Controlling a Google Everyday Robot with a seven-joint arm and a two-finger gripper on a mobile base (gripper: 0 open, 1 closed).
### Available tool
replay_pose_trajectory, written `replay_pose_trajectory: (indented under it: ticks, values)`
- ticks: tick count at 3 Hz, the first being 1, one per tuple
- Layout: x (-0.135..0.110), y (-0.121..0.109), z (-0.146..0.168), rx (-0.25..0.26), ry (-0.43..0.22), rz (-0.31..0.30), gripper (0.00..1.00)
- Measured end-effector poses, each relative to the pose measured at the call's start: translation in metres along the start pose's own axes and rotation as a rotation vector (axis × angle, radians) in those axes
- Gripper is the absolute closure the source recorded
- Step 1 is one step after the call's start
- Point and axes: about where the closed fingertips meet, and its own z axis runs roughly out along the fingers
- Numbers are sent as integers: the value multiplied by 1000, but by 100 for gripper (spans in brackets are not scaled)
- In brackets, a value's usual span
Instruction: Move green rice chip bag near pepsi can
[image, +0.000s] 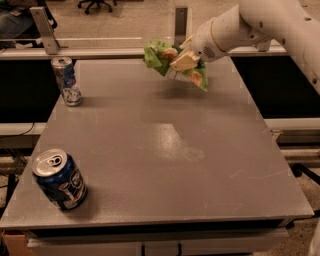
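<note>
Camera view: my pincer (183, 62), over table's (200, 165) far side, grips green bag (158, 56); carry level to dark blue can (60, 180), well off near-left.

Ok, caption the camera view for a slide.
Pincer holds green rice chip bag above table's far side; pepsi can front-left.

A flat grey surface (165, 150) fills most of the view, with a soft pale shine near its middle. Along its far edge runs a light rail (100, 51), and two metal posts (42, 22) stand on it. Behind is a pale floor (135, 20), where the wheeled foot of an office chair (95, 5) shows. Beside the surface are dark gaps. The gripper (182, 62) is above the far edge, holding the green rice chip bag (155, 55).
</note>
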Motion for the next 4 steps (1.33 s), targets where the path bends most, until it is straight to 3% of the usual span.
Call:
replay_pose_trajectory:
  ticks: [2,3,4]
  values:
    - [-26,99,-9,-195,-78,-129,100]
    - [-35,166,-21,-337,-76,-203,100]
    - [-41,205,-32,-412,-68,-254,100]
